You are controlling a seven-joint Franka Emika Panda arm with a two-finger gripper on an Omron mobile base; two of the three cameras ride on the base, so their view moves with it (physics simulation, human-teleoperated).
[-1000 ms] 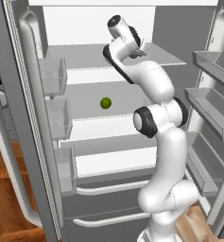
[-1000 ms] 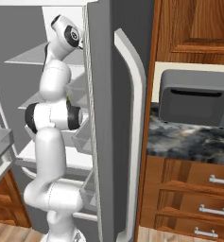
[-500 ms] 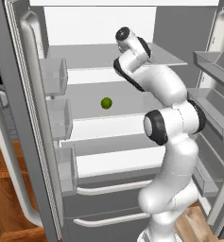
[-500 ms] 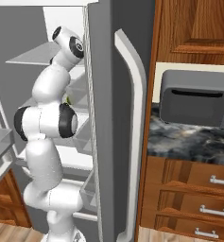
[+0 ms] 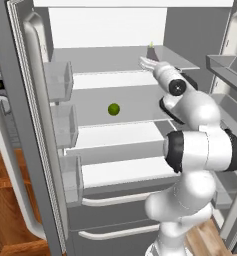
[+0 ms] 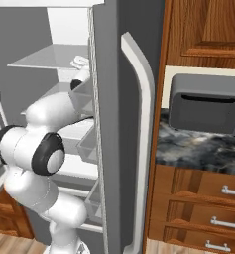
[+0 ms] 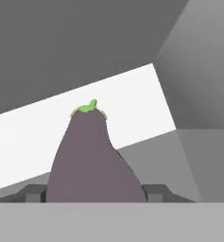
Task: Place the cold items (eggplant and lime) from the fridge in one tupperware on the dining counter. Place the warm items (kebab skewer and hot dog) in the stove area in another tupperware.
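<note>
As I reached into the fridge (image 5: 20,125), what mattered most was that the eggplant (image 7: 92,160) stood squarely ahead of my gripper (image 7: 92,193), so close that in the hand view its broad purple base filled the space between my two fingertips (image 7: 34,193) and rose above them. Its long axis ran from that fat end near my tips up to the narrow green-capped stem, pointing away from me toward the pale back wall of the compartment. My jaws stood apart, one tip on either side of the fruit, and I could not tell whether the pads were already pressing its sides or merely flanking it, so I left open whether it was gripped. From the left base view the eggplant's small stem end showed on the upper glass shelf (image 5: 115,52), just past my wrist, toward the right rear corner. The lime (image 5: 114,109) sat one shelf lower, to the left and well apart from my hand, so it posed no obstacle. The clear door bins (image 5: 60,82) hung far off to the left. What stood nearest was the shelf itself beneath the fruit and the grey side wall on the right, so I reckoned carrying the eggplant out would need care.
</note>
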